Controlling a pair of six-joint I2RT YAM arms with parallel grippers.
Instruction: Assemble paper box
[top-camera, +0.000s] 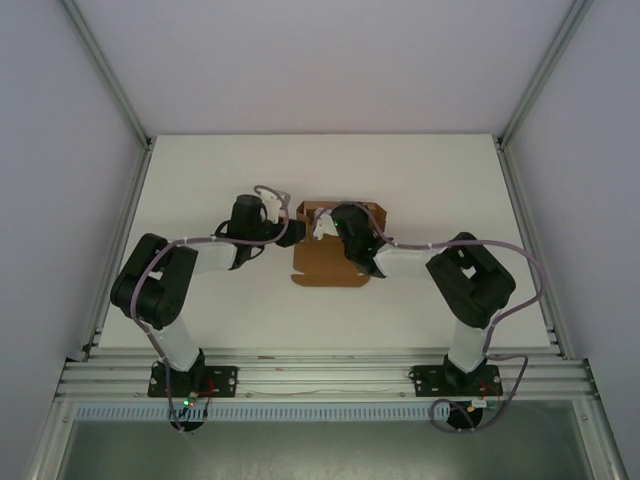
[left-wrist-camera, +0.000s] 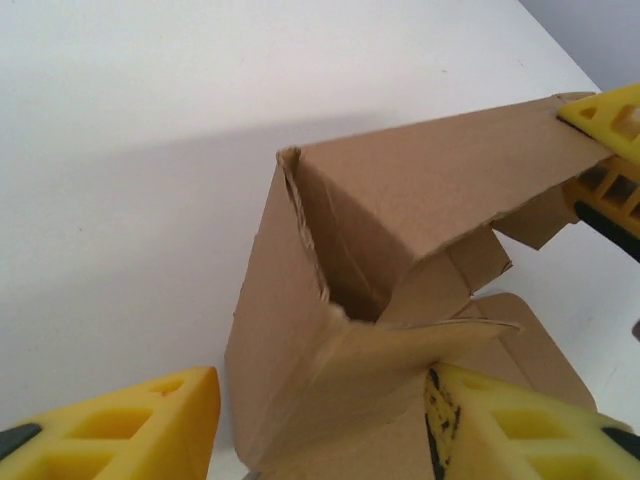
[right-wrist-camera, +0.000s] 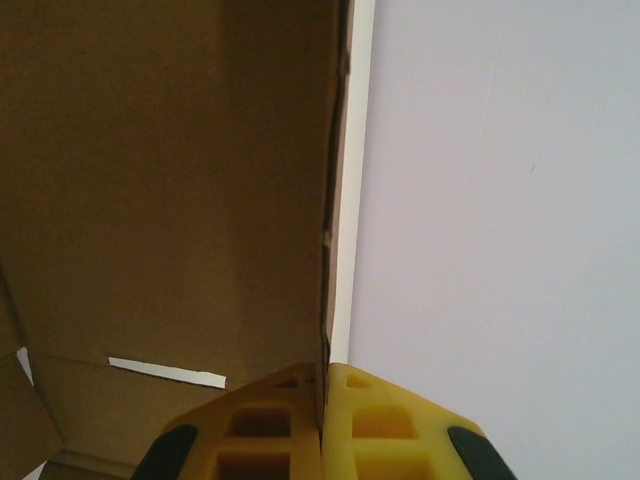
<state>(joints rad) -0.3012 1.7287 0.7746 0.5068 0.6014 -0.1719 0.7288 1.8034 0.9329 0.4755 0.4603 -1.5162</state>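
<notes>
Wall-folding step, I judge: right fingers (right-wrist-camera: 380, 425) clamp the plain brown cardboard box (left-wrist-camera: 400, 200) by its raised wall. Left fingers (left-wrist-camera: 130, 425), apart, straddle its corner, which probably needs tucking next.

From high above the near edge we look down over the whole flat white table (top-camera: 220, 170). Our left wrist view faces the half-folded brown cardboard box (left-wrist-camera: 400, 200) closely from outside; our right wrist view sits even closer, along its raised wall. All three share that box.
</notes>
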